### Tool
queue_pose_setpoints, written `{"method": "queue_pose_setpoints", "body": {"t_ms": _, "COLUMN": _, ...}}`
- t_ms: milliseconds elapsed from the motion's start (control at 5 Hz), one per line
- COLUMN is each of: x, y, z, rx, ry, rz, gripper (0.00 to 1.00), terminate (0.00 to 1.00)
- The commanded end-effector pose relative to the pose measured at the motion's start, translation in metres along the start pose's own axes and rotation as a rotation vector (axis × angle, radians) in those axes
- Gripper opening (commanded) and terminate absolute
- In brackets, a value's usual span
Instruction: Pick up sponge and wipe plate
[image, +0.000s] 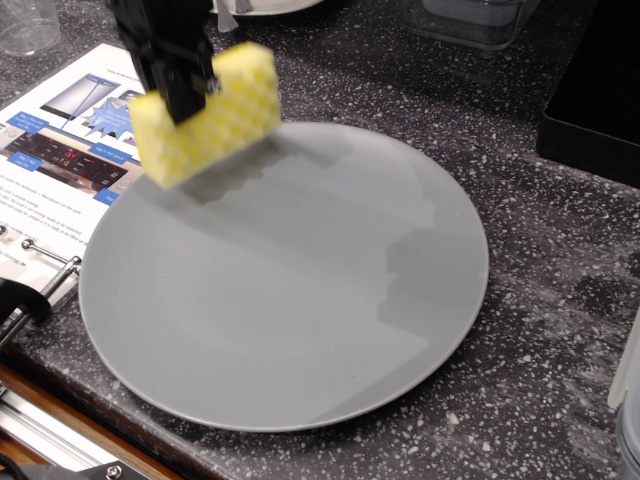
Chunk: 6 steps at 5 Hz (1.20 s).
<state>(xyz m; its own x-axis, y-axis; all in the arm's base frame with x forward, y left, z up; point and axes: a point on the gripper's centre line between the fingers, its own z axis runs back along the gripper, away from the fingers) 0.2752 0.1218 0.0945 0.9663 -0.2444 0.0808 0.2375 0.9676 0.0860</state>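
- The black gripper (183, 85) is clamped on the yellow sponge (210, 115), holding it tilted over the upper-left rim of the grey plate (300, 300).
- The sponge looks lifted clear of the plate, though motion blur makes contact hard to judge.
- The plate lies flat on the speckled dark surface (520, 350), beside a printed leaflet (60, 150).

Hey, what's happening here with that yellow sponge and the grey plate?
A robot gripper is holding the yellow sponge in the air over the far left edge of the grey plate. The sponge looks tilted and casts a shadow on the plate, so it does not seem to be touching yet. The plate sits on a dark speckled counter, partly over a printed leaflet.
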Motion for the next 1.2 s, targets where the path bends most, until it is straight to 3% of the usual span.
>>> {"method": "queue_pose_setpoints", "body": {"t_ms": 0, "x": 0.003, "y": -0.002, "z": -0.005, "rx": 0.143, "ry": -0.029, "rz": -0.025, "gripper": 0.00, "terminate": 0.00}}
{"method": "queue_pose_setpoints", "body": {"t_ms": 400, "x": 0.002, "y": -0.027, "z": -0.015, "rx": 0.142, "ry": -0.036, "rz": -0.024, "gripper": 0.00, "terminate": 0.00}}
{"method": "queue_pose_setpoints", "body": {"t_ms": 800, "x": -0.006, "y": -0.066, "z": 0.009, "rx": 0.022, "ry": 0.000, "rz": -0.041, "gripper": 0.00, "terminate": 0.00}}
{"method": "queue_pose_setpoints", "body": {"t_ms": 1000, "x": -0.016, "y": -0.089, "z": 0.010, "rx": 0.002, "ry": 0.012, "rz": -0.057, "gripper": 0.00, "terminate": 0.00}}
